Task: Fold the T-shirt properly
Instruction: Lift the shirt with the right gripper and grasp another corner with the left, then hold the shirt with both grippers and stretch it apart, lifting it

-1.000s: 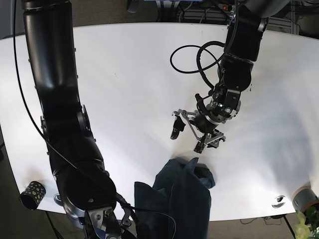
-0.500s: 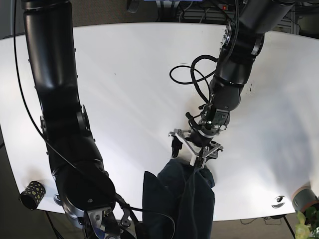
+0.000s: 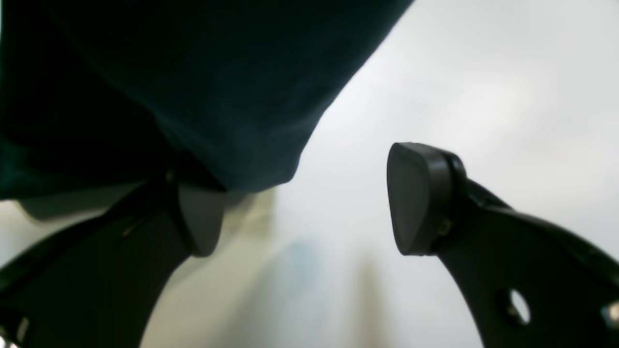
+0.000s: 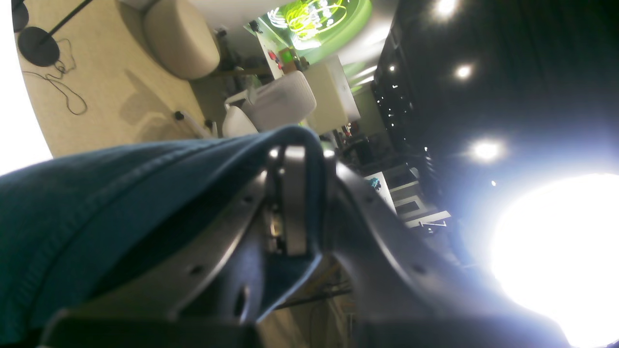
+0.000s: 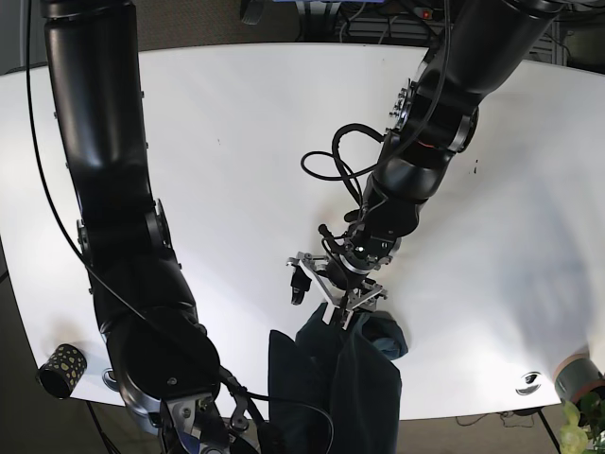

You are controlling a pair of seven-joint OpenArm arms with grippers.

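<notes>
The left end effector (image 5: 319,298) is spread open at the T-shirt (image 5: 336,383) edge, cloth over one pad only. The right end effector (image 4: 295,203) is clamped on a hem off the worktop (image 5: 236,142). Closing now may catch too little fabric, which could slip.

Both arms glossy black, thick rounded segments. Black cables (image 5: 331,163) loop beside left arm. Left claw (image 5: 317,298): metal frame, dark rounded pads (image 3: 411,198).
</notes>
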